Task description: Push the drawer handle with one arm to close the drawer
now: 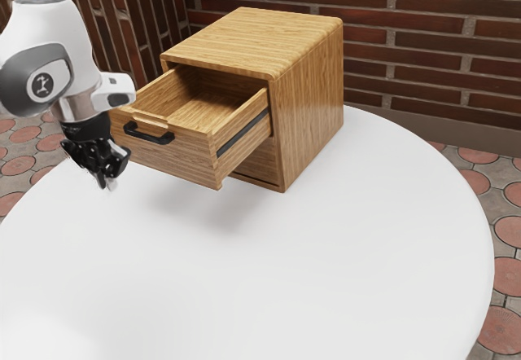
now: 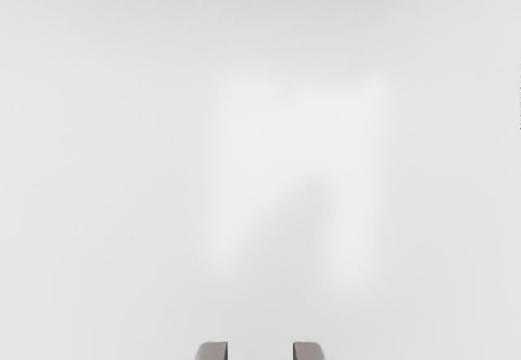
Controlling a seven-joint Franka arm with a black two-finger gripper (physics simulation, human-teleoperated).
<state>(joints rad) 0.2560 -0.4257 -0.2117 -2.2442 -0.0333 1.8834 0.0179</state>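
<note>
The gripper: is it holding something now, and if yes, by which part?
Nothing is held: the gripper is open, its fingertips apart, with white tabletop between them.

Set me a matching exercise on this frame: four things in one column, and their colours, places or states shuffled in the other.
Things:
1. drawer
2. handle
3. tabletop
4. pincer

Descriptions:
A. white, with a curved edge
B. fingers apart, nothing between them
C. black, mounted on a wooden front
D. pulled out from the cabinet

Right pairs: 1-D, 2-C, 3-A, 4-B
</note>
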